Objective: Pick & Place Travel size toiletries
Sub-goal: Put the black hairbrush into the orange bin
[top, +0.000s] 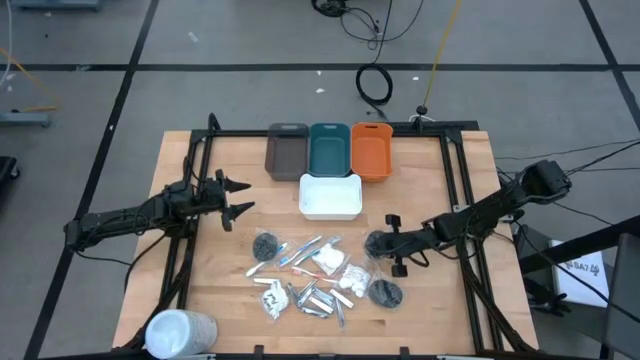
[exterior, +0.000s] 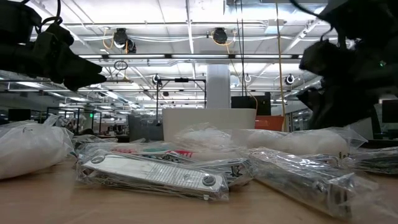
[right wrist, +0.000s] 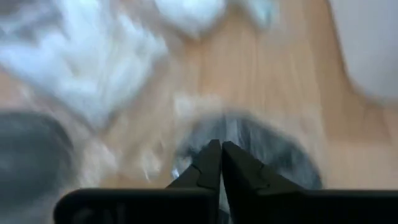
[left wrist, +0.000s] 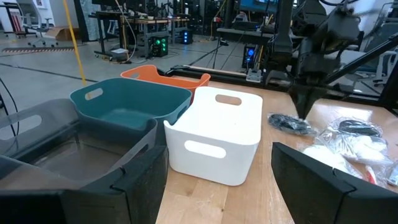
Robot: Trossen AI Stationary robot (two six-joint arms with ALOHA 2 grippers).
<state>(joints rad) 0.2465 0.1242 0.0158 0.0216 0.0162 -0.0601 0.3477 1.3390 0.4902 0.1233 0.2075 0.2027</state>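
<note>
Reaching: my right gripper point(top: 378, 243) is empty, its closed fingers just starting to open above a dark round disc point(right wrist: 261, 149) in clear wrap, at the right edge of the toiletries pile point(top: 315, 272).
Grip check: in the right wrist view the fingertips meet over the wrap; I judge the pinch holds film more than the disc itself, so I lift slowly and watch for slip.
Next step: I open the right fingers wider, then close them on the disc, staying at the pile.
Left gripper point(top: 236, 197): fingers spread, empty, waiting above the desk point(top: 230, 290) to the left of the trays.
Disc look: dark, round, flat, glossy film around it.
Pile: a second dark disc point(top: 385, 292), a third point(top: 266, 243), slim pink- and blue-tipped sticks point(top: 305, 251), white packets point(top: 352, 277), silver sachets point(top: 315, 298), lying close together at mid-desk, near the front.
</note>
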